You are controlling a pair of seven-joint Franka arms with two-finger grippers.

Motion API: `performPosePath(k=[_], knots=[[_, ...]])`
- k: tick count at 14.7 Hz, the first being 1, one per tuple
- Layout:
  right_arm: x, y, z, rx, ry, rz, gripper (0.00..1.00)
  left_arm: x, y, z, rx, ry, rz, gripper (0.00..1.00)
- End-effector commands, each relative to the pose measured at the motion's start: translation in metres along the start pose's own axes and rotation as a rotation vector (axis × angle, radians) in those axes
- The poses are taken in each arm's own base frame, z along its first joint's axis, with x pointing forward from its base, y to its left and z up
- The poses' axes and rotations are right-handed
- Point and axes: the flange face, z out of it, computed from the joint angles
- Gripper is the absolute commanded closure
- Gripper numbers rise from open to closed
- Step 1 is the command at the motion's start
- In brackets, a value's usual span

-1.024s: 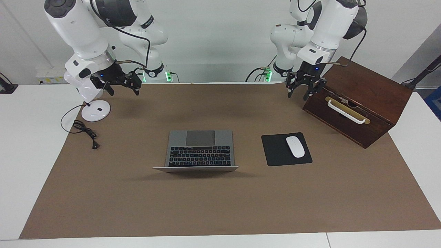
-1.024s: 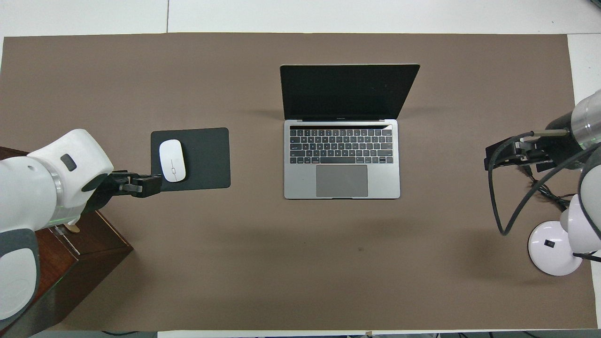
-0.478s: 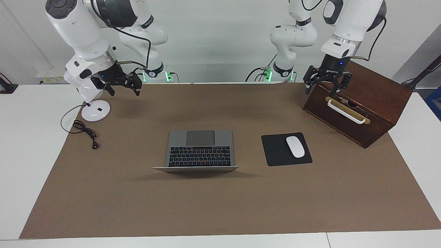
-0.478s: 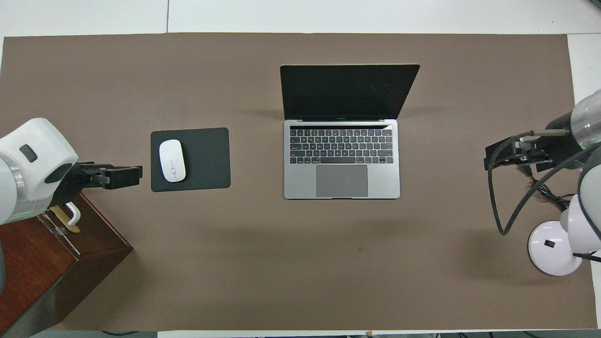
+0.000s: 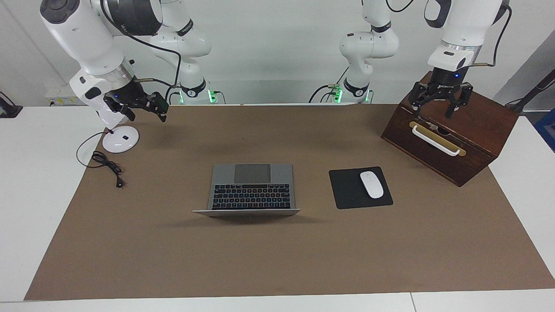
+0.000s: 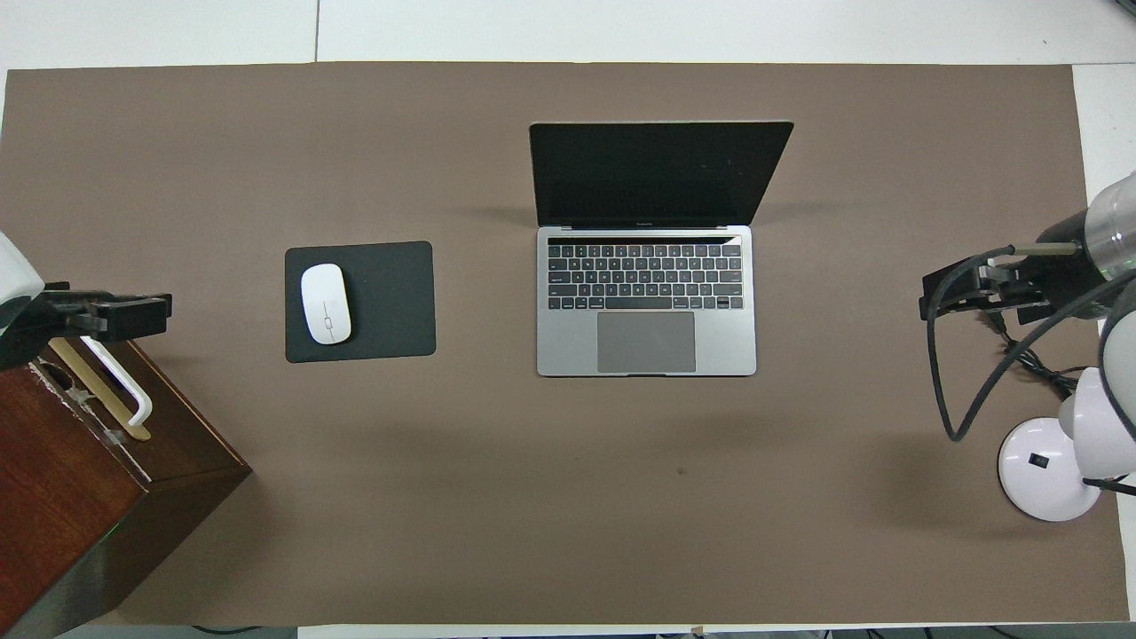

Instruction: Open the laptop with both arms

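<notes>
The silver-grey laptop [image 5: 251, 188] stands open in the middle of the brown mat, with its black keys and grey trackpad showing. In the overhead view [image 6: 646, 342] its dark screen is raised. My left gripper [image 5: 437, 108] is open and empty, up in the air over the wooden box; it also shows in the overhead view [image 6: 115, 315]. My right gripper [image 5: 146, 108] is open and empty, over the mat's edge above the white round base; it also shows in the overhead view [image 6: 963, 288]. Both grippers are well apart from the laptop.
A black mouse pad [image 5: 347, 190] with a white mouse [image 5: 372, 184] lies beside the laptop toward the left arm's end. A dark wooden box [image 5: 459, 130] with a white handle stands at that end. A white round base [image 5: 120, 139] and a black cable [image 5: 106, 164] lie at the right arm's end.
My left gripper has risen and moved toward its own end of the table, from beside the box to over it. My right gripper has drawn slightly outward. The laptop has not moved.
</notes>
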Motion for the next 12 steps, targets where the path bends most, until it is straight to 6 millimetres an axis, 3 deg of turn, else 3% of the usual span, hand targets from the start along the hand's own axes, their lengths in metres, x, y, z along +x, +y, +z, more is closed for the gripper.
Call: performPosePath(k=[1,6,12], knots=[[-0.002,-0.001,-0.006,0.01,0.007,0.018,0.0,0.018,-0.002,-0.016,0.007,-0.068,0.002,0.0],[-0.001,-0.004,-0.018,0.007,0.044,0.012,0.0,0.03,-0.002,-0.039,-0.038,-0.177,-0.01,0.0],[-0.002,0.02,-0.029,0.016,0.063,0.046,0.0,0.016,-0.011,-0.024,-0.061,-0.299,-0.034,0.0]])
